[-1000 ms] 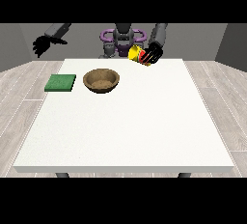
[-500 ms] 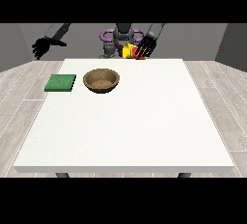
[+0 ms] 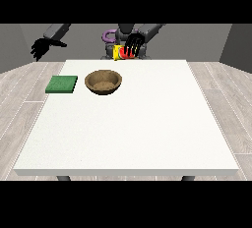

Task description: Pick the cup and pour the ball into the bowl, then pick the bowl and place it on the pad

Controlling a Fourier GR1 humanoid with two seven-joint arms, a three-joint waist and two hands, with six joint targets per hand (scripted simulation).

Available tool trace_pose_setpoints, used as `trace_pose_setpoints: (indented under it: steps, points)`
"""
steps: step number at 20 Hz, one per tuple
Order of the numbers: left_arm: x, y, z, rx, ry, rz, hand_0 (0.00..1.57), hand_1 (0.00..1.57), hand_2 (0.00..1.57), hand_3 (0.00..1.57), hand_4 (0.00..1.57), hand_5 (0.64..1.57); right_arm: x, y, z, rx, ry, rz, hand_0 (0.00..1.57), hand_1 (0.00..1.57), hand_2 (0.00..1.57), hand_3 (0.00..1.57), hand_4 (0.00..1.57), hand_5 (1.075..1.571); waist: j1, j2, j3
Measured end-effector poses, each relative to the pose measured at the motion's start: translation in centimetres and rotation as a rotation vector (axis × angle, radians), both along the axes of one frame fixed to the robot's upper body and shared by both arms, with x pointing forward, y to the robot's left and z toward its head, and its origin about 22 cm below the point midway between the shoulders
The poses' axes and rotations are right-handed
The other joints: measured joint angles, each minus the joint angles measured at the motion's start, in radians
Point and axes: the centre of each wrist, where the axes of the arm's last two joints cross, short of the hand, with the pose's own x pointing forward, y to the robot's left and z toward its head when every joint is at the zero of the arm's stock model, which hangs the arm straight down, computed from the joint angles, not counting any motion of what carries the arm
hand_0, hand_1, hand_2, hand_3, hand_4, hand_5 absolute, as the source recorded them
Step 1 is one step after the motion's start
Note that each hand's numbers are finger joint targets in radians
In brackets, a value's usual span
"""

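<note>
A: Fingers (image 3: 132,42), hand at view's right (image 3: 133,40)?
B: Curled round cup (image 3: 123,52); dark digits lying across its red and yellow side. Held in the air above the worktop's far edge, in front of the torso.

A: Cup attitude?
B: Looks tilted; exact angle not clear. Ball not visible.

A: Hand at view's left (image 3: 40,48)?
B: Raised off to the side, beyond the worktop's left edge. Digits hanging downward, slightly bent, holding nothing.

A: Bowl (image 3: 103,82)?
B: Brown, upright, on the worktop (image 3: 133,128), far-left portion. Below and to the left of the cup, apart from it. Inside looks bare.

A: Pad (image 3: 62,84)?
B: Green, flat, just left of the bowl with a small gap between. Near the worktop's left edge.

A: Remainder?
B: White worktop, near half bare; grey plank floor (image 3: 19,94) around it.
</note>
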Motion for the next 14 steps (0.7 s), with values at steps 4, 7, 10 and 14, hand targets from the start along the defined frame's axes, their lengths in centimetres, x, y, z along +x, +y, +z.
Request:
trace_pose_setpoints:
  steps: [4, 7, 10, 14]
  points:
    - [-0.3, -1.5, 0.9, 0.1, -0.045, -0.012, 0.43, 0.43, 1.57, 1.57, 0.9, 1.571, 2.4, 1.8, 1.0, -0.016, -0.006, 0.018, 0.0, 0.0, 0.0, 0.34, 0.0, 1.525, -0.009, 0.016, -0.0005]
    - [-0.7, -2.4, 1.0, 0.175, -0.088, -0.018, 0.28, 0.28, 1.57, 1.57, 0.86, 1.57, 3.4, 2.7, 1.3, -0.022, -0.018, 0.03, 0.0, 0.0, 0.0, 0.3, 0.0, 1.528, -0.015, 0.031, -0.0006]
    - [-1.4, -3.5, 1.5, 0.248, -0.111, -0.024, 0.0, 0.0, 1.57, 1.57, 0.88, 1.556, 4.6, 3.8, 1.8, -0.015, -0.029, 0.058, 0.0, 0.0, 0.0, 0.22, 0.0, 1.527, -0.041, 0.045, -0.0005]
    - [-1.9, -3.8, 0.4, 0.364, -0.127, -0.051, 0.0, 0.0, 1.57, 1.57, 1.16, 1.452, 5.8, 4.9, 2.5, -0.001, -0.048, 0.082, 0.0, 0.0, 0.0, 0.22, 0.0, 1.522, -0.067, 0.068, -0.0005]
